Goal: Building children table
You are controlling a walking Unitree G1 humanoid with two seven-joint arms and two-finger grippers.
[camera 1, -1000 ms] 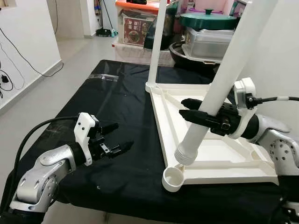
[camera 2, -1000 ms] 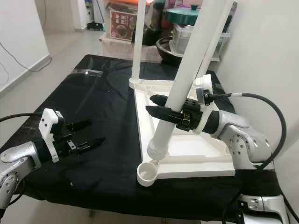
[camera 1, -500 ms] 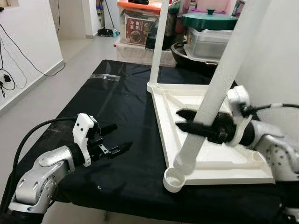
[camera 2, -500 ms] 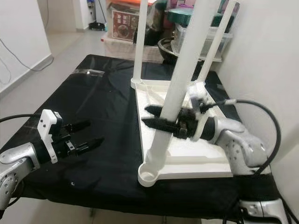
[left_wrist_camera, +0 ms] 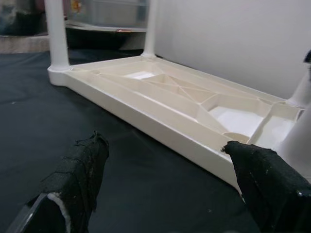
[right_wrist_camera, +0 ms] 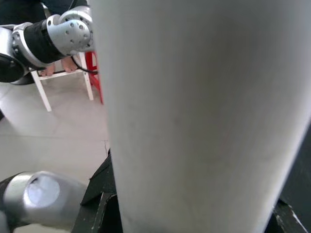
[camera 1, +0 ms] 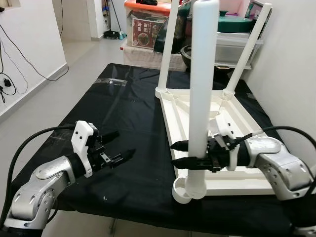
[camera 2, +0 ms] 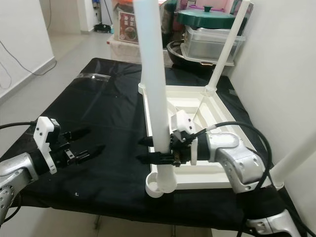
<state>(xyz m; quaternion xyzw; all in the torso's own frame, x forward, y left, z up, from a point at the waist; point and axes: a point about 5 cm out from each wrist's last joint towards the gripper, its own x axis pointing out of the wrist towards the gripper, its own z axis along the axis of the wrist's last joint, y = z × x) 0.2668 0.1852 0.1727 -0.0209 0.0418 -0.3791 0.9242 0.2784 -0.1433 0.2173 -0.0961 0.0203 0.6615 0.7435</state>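
White plastic children's table top (camera 1: 232, 118), lying upside down on a worktop (camera 1: 133, 123) draped in black cloth, its ribbed underside facing up. The near-left corner socket (camera 1: 185, 190) sits at about 6 o'clock of the scene, just inside the worktop's front edge. A white table leg (camera 1: 202, 94) stands upright with its lower end just right of this socket; the right gripper (camera 1: 180, 154) reaches in from 3 o'clock, its jaws closed around the leg a little above the socket. In the right wrist view the leg's white surface (right_wrist_camera: 204, 111) lies directly against the camera.

A second leg (camera 1: 168, 49) stands upright at the far-left corner, toward 12 o'clock, and a third leg (camera 1: 245, 54) rises tilted from the far-right corner, toward 1 o'clock.

The left gripper (camera 1: 122, 147) hovers over the black cloth at 8 o'clock, well apart from the table top, its jaws open and holding nothing. The left wrist view looks between its two black fingers (left_wrist_camera: 77, 179) toward the table top's long edge (left_wrist_camera: 160, 116).

Beyond the worktop, at 12 o'clock, stand storage boxes (camera 1: 145, 27) and a green pot lid (camera 2: 211, 19) on a clear container.
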